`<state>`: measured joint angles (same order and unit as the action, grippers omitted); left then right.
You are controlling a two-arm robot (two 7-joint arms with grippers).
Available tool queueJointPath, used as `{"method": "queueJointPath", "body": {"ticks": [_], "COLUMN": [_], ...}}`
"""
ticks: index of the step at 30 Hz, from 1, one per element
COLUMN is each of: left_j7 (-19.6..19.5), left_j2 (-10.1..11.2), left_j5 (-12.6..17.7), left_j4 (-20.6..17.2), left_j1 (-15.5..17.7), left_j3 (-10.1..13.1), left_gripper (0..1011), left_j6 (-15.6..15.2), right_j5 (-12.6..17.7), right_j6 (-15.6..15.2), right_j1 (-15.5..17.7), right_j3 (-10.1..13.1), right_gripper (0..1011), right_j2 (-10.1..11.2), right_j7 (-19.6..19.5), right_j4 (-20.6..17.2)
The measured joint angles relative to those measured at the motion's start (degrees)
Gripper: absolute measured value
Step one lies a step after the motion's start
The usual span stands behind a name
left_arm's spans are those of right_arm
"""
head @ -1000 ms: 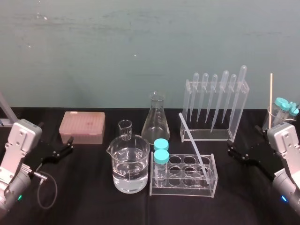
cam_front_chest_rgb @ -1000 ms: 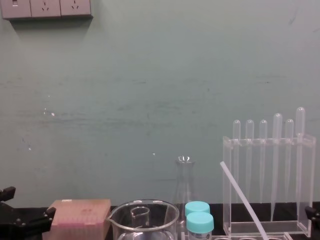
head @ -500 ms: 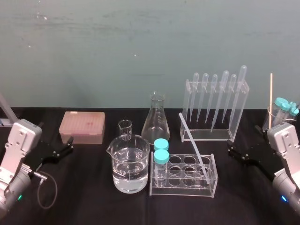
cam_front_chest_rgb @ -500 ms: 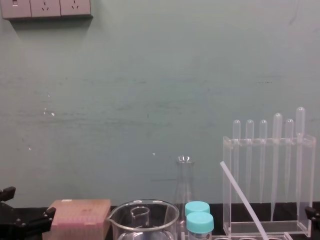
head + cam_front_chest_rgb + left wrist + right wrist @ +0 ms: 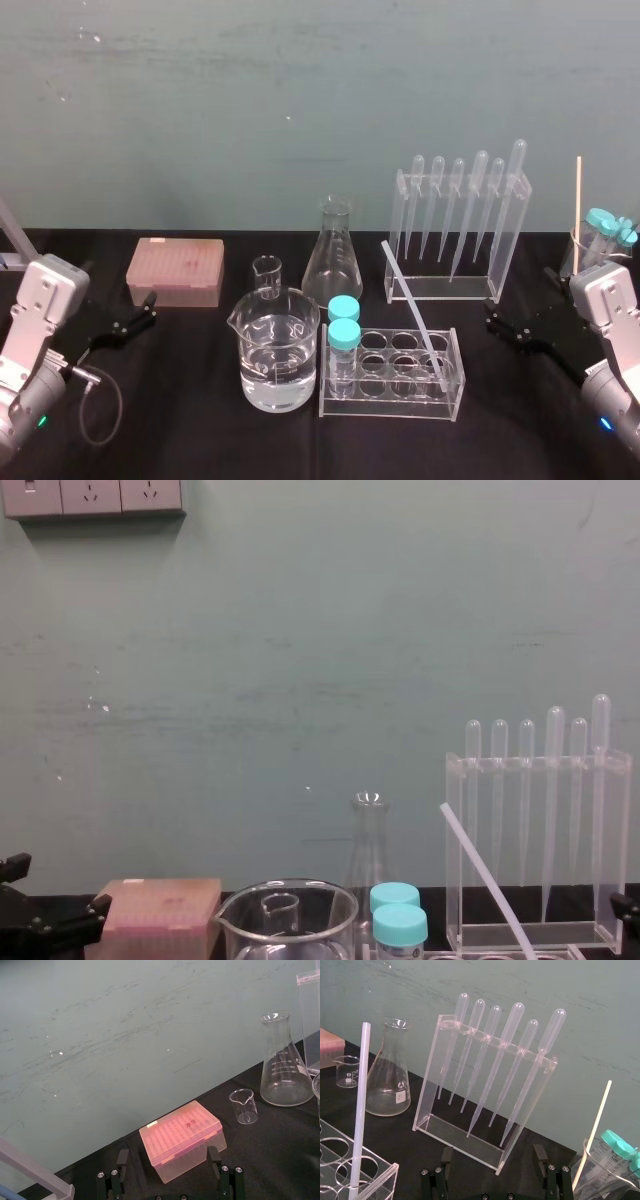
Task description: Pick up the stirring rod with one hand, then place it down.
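The stirring rod (image 5: 413, 310) is a thin translucent-white stick standing tilted in the clear test-tube rack (image 5: 392, 390), its lower end in a right-hand hole and its top leaning back and left. The right wrist view shows the stirring rod (image 5: 359, 1110) rising from the rack at one side, and the chest view shows the rod (image 5: 485, 880) low on the right. My right gripper (image 5: 492, 318) hovers open at the table's right side, well to the right of the rod, holding nothing. My left gripper (image 5: 150, 307) rests open at the far left beside the pink box.
On the black table stand a pink tip box (image 5: 176, 270), a small beaker (image 5: 267, 275), a large beaker of water (image 5: 277, 350), a conical flask (image 5: 333, 255), two teal-capped tubes (image 5: 344, 322), a clear pipette rack (image 5: 455, 230) and a far-right beaker (image 5: 590, 250) with a wooden stick.
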<state>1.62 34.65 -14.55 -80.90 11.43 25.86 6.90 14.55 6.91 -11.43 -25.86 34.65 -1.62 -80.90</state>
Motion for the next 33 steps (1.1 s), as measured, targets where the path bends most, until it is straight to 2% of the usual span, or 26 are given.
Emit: {"method": "queueJointPath", "body": {"ticks": [33], "left_j7": [0.00], "left_j2": [0.00], "left_j5": [0.00], "left_j4": [0.00], "left_j1": [0.00], "left_j3": [0.00], "left_gripper": [1000], "left_j6": [0.00], "right_j5": [0.00], "right_j6": [0.00], "right_j1": [0.00], "right_j3": [0.00], "right_gripper": [1002], "right_j2": [0.00], "right_j7": [0.00], "right_j4": [0.00]}}
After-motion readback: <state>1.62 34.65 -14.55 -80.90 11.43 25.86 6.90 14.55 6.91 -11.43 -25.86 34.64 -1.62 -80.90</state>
